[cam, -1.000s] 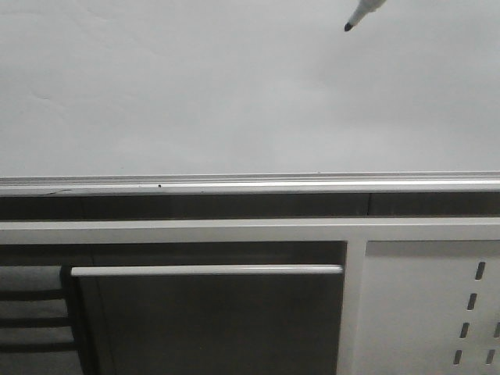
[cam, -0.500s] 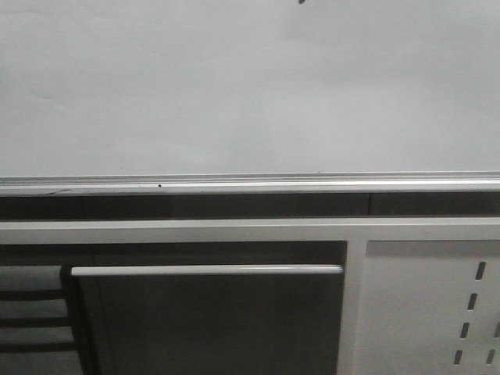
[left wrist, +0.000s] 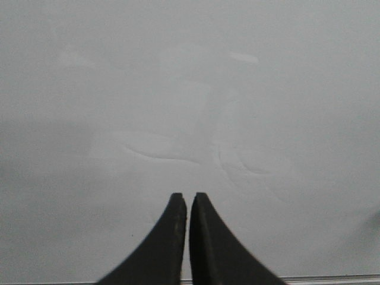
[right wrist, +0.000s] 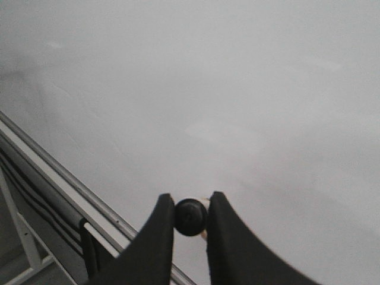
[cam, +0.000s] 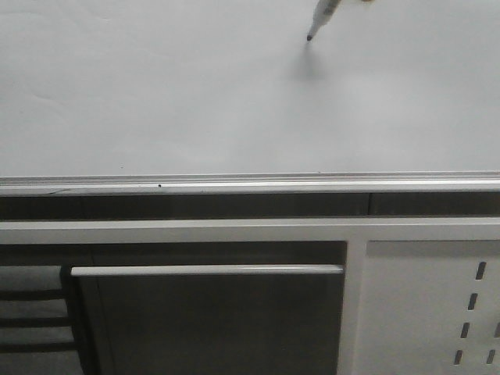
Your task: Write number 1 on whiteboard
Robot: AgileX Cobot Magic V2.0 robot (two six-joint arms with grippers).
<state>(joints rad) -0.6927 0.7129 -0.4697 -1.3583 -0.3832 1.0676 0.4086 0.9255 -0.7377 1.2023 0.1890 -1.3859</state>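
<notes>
The whiteboard [cam: 195, 94] fills the upper front view, pale grey-white, with a silver rail [cam: 250, 184] along its lower edge. A white marker [cam: 320, 17] with a dark tip comes in from the top edge, its tip near the board, a faint shadow beside it. No pen stroke shows on the board; the number 1 is not in view. My right gripper [right wrist: 190, 202] is shut on the marker's black end [right wrist: 190, 217], facing the whiteboard [right wrist: 237, 89]. My left gripper [left wrist: 187, 199] is shut and empty, facing the whiteboard [left wrist: 178, 89]. Neither gripper shows in the front view.
Below the rail are a dark gap, a white frame bar [cam: 250, 230], a horizontal white handle bar [cam: 207, 270] and a grey-white slotted metal panel [cam: 430, 305] at lower right. The rail also shows in the right wrist view [right wrist: 59, 178].
The marker tip rose out of the top edge of the front view, then came back down further left, now close to the board with a shadow.
</notes>
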